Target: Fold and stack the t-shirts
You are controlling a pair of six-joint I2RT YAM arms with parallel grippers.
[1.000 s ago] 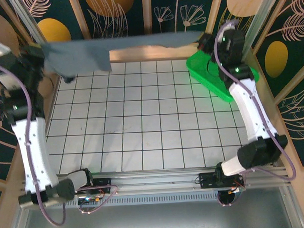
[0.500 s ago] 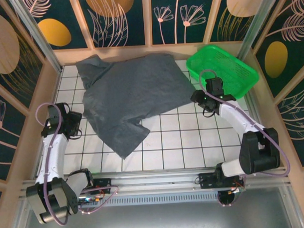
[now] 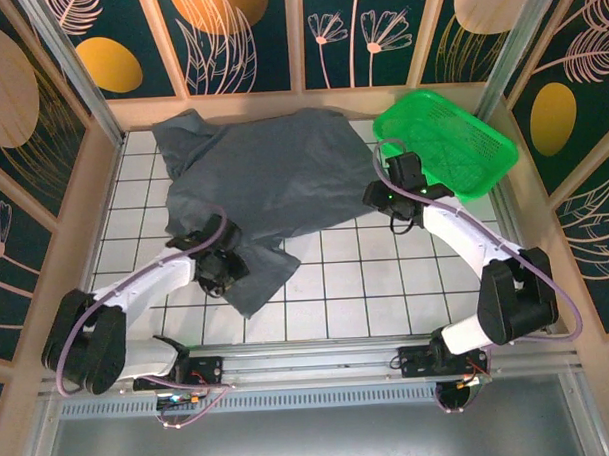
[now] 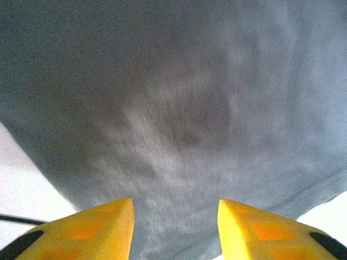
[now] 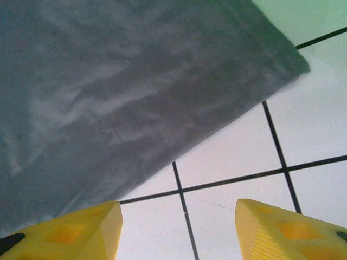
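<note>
The t-shirt (image 3: 268,184) lies flat. Your left gripper (image 4: 176,208) and right gripper (image 5: 179,208) are apart, empty. Next, pinch edges and fold.

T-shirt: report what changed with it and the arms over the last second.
The t-shirt, held stretched in the air by both arms, was let go and now lies spread on the table. The left gripper came down open over its near part; the right gripper, open, dropped to its right edge. The green basket stayed put.
</note>
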